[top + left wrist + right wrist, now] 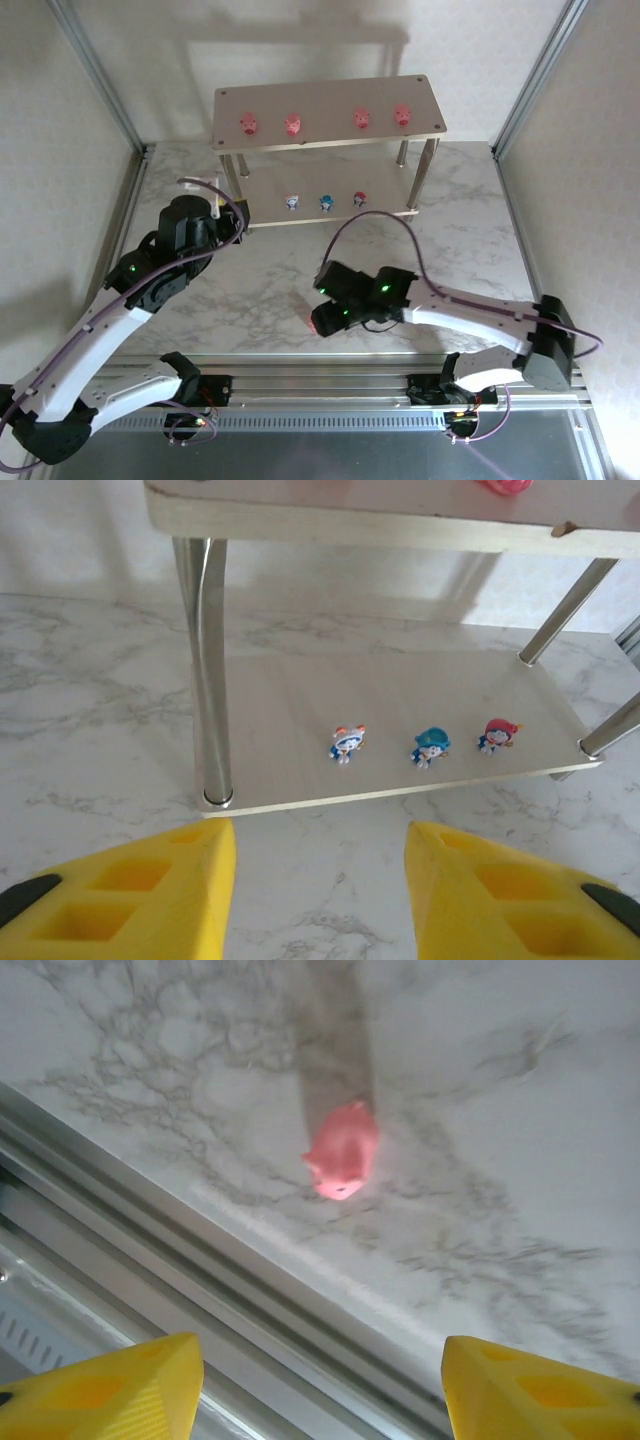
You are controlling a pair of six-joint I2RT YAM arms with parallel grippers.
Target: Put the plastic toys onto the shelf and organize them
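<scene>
The shelf (325, 100) stands at the back of the marble table. Several pink toys, such as one at the left (249, 124), line its top board. On the lower board (300, 700) a whitish-blue toy (347, 744), a blue toy (431, 746) and a red toy (497, 734) stand in a row. One more pink toy (342, 1152) lies on the table by the near edge. My right gripper (320, 1345) hovers open just short of it, nothing between its fingers. My left gripper (320, 830) is open and empty in front of the shelf's left leg (205, 670).
An aluminium rail (200, 1260) runs along the near table edge right beside the loose pink toy. Metal frame posts (105, 90) and white walls close in the sides and back. Bare marble (260, 290) lies between the arms and the shelf.
</scene>
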